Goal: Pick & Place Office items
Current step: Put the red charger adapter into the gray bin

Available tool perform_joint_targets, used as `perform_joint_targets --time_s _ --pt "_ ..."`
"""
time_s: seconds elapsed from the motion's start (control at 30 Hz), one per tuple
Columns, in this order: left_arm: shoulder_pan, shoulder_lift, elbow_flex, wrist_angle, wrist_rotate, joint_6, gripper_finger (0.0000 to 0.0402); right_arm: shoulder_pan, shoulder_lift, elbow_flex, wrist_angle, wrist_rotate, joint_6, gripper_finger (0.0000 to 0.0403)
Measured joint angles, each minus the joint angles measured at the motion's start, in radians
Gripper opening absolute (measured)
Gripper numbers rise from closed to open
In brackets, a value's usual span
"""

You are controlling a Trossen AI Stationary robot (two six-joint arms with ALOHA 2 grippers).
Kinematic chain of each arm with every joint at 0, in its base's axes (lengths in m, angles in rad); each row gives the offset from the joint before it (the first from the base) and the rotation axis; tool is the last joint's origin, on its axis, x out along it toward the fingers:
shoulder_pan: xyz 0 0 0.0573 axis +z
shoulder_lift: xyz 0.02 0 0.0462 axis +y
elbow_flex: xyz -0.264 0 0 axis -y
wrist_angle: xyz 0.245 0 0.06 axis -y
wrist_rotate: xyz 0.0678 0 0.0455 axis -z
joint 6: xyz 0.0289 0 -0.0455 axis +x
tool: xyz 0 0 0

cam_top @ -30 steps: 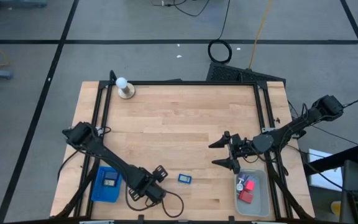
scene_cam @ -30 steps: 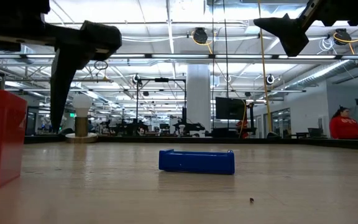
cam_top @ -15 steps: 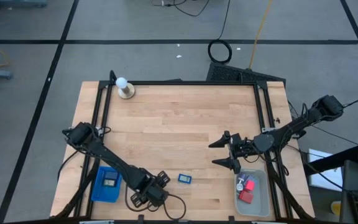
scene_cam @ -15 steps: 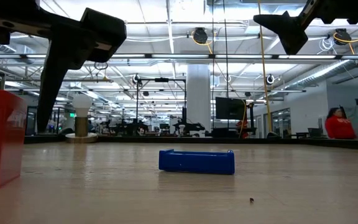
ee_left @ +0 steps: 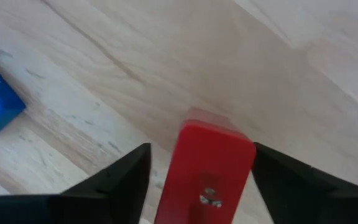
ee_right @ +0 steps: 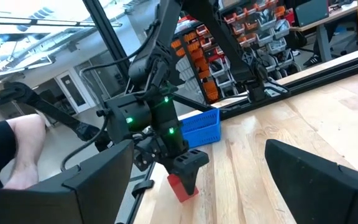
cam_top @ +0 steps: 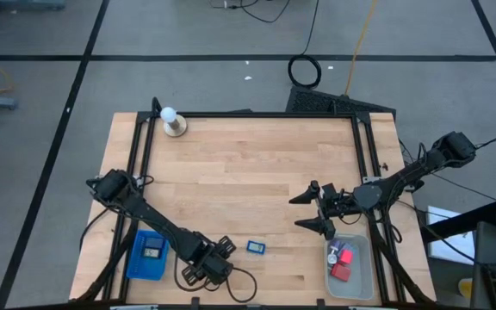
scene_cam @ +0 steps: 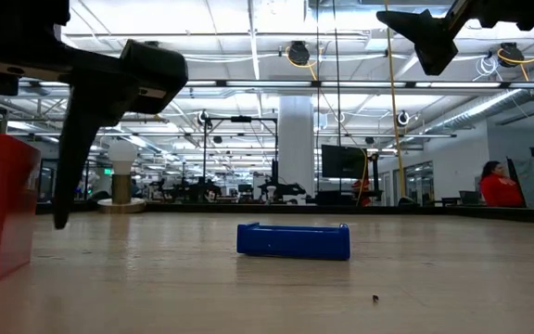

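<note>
**Left gripper over a red block at the table's front edge; right gripper idle above the bin**

The left gripper (cam_top: pixel 216 263) is at the front edge of the table (cam_top: pixel 248 164), between the blue ribbed tray (cam_top: pixel 148 254) and a small blue piece (cam_top: pixel 256 246). In the left wrist view its two dark fingers (ee_left: pixel 120 174) stand apart on either side of a red block (ee_left: pixel 207 168), with a gap visible on each side of the block. The block stands on the wood, and the fingers are spread around it rather than clamped on it. The right wrist view shows the same block (ee_right: pixel 182 186) directly under the left gripper, resting on the table surface.

The blue ribbed tray lies just beside the left arm, at the front left corner. It holds two rectangular items, a dark blue one and one with a greyish display.

The small blue piece lies alone on the bare wood, near the left gripper and well apart from both containers.

The right gripper (cam_top: pixel 310 211) hangs above the table with its fingers spread wide and nothing between them. It is just behind the pale translucent bin (cam_top: pixel 362 275) at the front right corner. The bin holds red blocks (cam_top: pixel 344 269) and a whitish bit (cam_top: pixel 331 256).

A white ball on a round tan base (cam_top: pixel 173 122) stands at the rear left corner, well apart from both arms.
</note>
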Motion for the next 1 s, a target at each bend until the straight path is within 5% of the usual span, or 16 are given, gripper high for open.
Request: perform_joint_targets --time_s 0.27,0.8,1.0 --pt "0.005 0.0 -0.001 -0.003 -0.011 -0.048 0.0112 0.0 0.0 0.0 0.0 0.0 0.0 0.0357" --pt "0.045 -0.054 0.034 -0.041 -0.018 -0.18 0.0112 0.0 0.001 0.0 0.089 -0.005 -0.037 0.0357" --pt "0.082 -0.165 0.043 -0.029 -0.028 -0.304 0.0112 0.0 -0.019 0.0 0.321 -0.275 -0.203 0.0357"
